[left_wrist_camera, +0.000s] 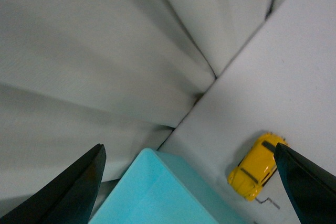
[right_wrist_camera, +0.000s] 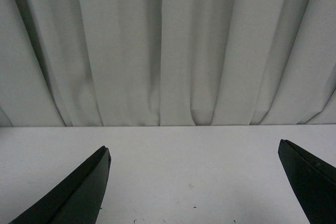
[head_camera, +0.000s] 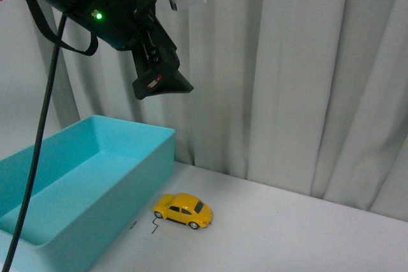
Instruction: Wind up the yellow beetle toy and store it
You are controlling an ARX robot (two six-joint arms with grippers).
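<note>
While the left gripper [left_wrist_camera: 189, 148] hangs high near the far corner of the bin [head_camera: 137, 186], its dark fingers [left_wrist_camera: 71, 192] are spread wide with nothing between them. The right gripper [right_wrist_camera: 194, 147] is spread just as wide and holds nothing, out over the white table [right_wrist_camera: 189, 171], facing the pale curtain [right_wrist_camera: 173, 51]. Well below the left gripper, the beetle [head_camera: 183, 211] sits on its wheels on the table, outside the bin and just beside its right wall. A small black mark [head_camera: 153, 226] lies close by it.
</note>
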